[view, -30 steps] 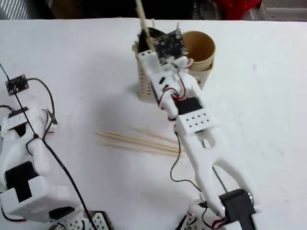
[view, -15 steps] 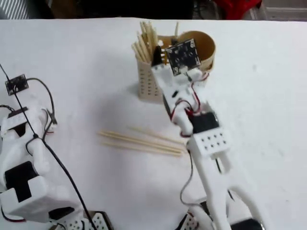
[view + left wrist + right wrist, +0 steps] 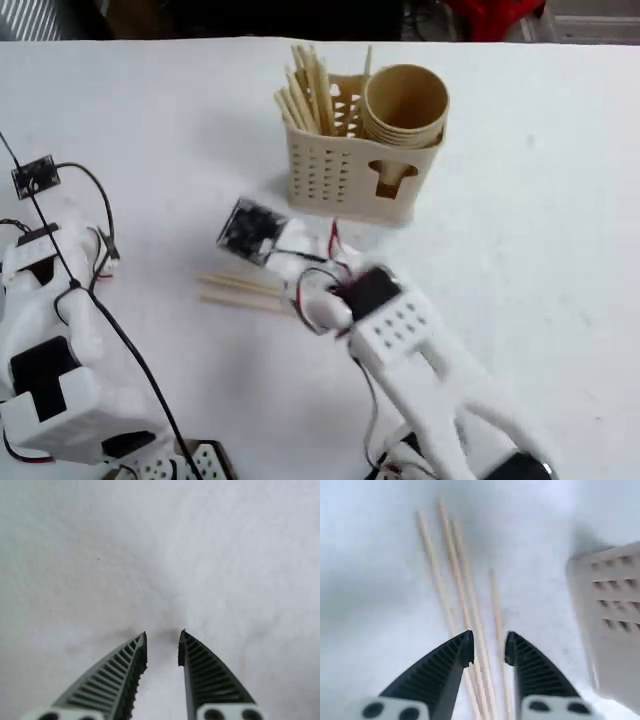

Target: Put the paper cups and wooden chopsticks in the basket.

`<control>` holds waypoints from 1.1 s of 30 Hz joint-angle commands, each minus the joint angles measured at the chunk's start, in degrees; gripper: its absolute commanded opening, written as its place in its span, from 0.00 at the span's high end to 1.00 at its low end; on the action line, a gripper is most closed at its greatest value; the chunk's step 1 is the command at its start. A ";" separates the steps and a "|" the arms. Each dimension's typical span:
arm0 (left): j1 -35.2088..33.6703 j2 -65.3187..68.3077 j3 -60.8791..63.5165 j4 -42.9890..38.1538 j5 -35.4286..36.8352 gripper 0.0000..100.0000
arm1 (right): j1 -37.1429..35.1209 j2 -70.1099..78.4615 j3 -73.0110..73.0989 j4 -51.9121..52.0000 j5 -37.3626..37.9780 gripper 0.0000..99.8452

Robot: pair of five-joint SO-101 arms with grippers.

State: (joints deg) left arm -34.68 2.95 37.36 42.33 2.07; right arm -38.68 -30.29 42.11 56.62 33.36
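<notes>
A: What carries everything?

B: The white tabletop (image 3: 540, 220). On it, the largest things are the two arms. The right arm (image 3: 400, 335) stretches from the near edge toward the middle, and the left arm (image 3: 45, 330) sits folded at the far left, well apart from the task's things.

A: And the basket?

B: The basket (image 3: 350, 175) stands upright toward the far side. The paper cups (image 3: 405, 100) are stacked inside one end of it. A bundle of wooden chopsticks (image 3: 305, 85) stands in the other end, leaning outward.

A: So what is left to do?

B: A few loose chopsticks (image 3: 235, 290) lie flat on the tabletop in front of the basket, roughly side by side. Judging by that, the cups are done and the step in hand is gathering this last batch.

A: How do the right jaws stand?

B: They are parted by a narrow gap and hold nothing. In the right wrist view they hang just above the loose chopsticks (image 3: 462, 595), which run under and between the tips, with the basket wall (image 3: 615, 615) off to one side.

A: The left jaws?

B: They too are slightly apart and empty, over bare tabletop.

A: What does the next move call for?

B: Probably lowering the right jaws until the tips straddle the sticks, then closing on as many as fit. The sticks are thin and lie flat, so the tips must come almost to the surface. A stick at the edge of the group may roll away or be missed.
</notes>
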 commanded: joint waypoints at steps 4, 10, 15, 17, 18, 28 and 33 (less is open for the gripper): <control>1.36 -0.31 -0.18 -0.88 0.26 0.88 | 0.48 20.62 -0.35 -12.26 9.85 0.80; 1.36 -0.31 -0.18 -0.88 0.26 0.88 | 4.70 29.58 -3.25 -17.19 11.52 0.82; 1.36 -0.31 -0.18 -0.88 0.26 0.88 | 6.29 36.00 -7.30 -17.10 11.52 0.86; 1.36 -0.31 -0.18 -0.88 0.26 0.88 | 6.46 36.97 -8.62 -15.87 11.52 0.91; 1.36 -0.31 -0.18 -0.88 0.26 0.88 | 6.55 36.97 -9.23 -15.43 11.16 0.94; 1.36 -0.31 -0.18 -0.88 0.26 0.88 | 6.90 29.23 -9.23 -13.49 6.51 0.98; 1.36 -0.31 -0.18 -0.88 0.26 0.88 | 6.81 16.92 -9.41 -8.66 3.60 0.98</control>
State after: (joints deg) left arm -34.68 2.95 37.36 42.33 2.07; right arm -32.18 -2.59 33.85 44.92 39.16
